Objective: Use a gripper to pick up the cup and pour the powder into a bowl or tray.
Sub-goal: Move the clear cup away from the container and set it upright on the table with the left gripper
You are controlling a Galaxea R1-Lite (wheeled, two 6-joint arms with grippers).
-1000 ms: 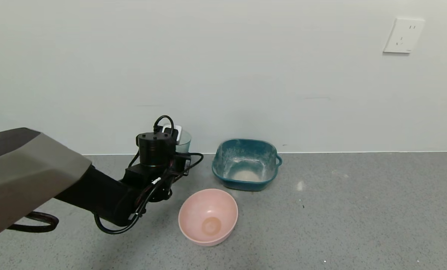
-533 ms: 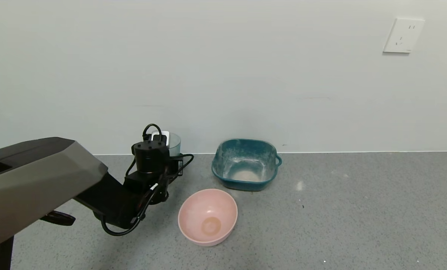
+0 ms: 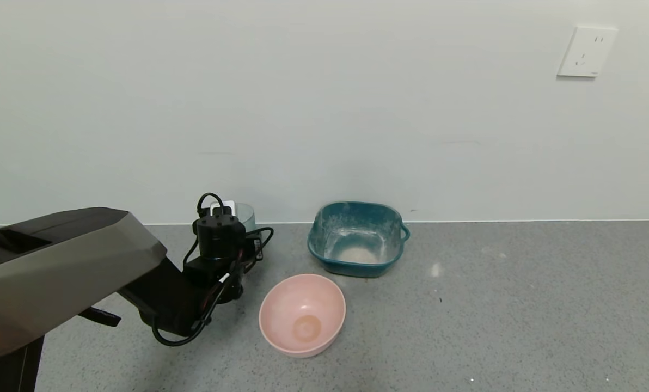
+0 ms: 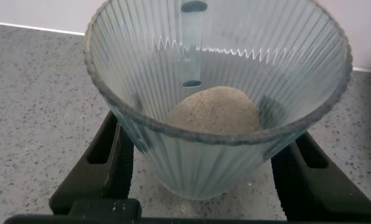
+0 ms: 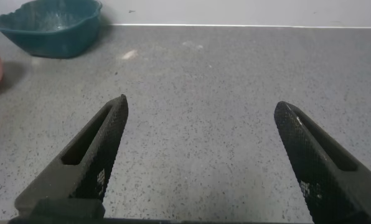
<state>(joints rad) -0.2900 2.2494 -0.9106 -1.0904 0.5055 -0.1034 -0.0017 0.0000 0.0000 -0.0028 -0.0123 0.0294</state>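
Observation:
My left gripper [image 3: 235,224] is shut on the clear ribbed cup [image 3: 245,216] and holds it upright, low over the grey floor by the wall, left of the teal square dish [image 3: 357,209]. In the left wrist view the cup [image 4: 198,165] sits between the black fingers [image 4: 104,155], with a heap of off-white powder [image 4: 213,117] in its bottom. The teal dish is dusted white and holds a small pale heap [image 3: 357,254]. My right gripper [image 5: 201,104] is open and empty above bare floor and does not show in the head view.
A round pink bowl [image 3: 302,314] stands in front of the teal dish, close to my left arm. The wall runs just behind the cup and the dish. A wall socket [image 3: 586,51] is at the upper right. The teal dish [image 5: 48,28] shows far off in the right wrist view.
My left gripper has moved left and down with the cup in it, away from the teal dish. The dishes have not moved.

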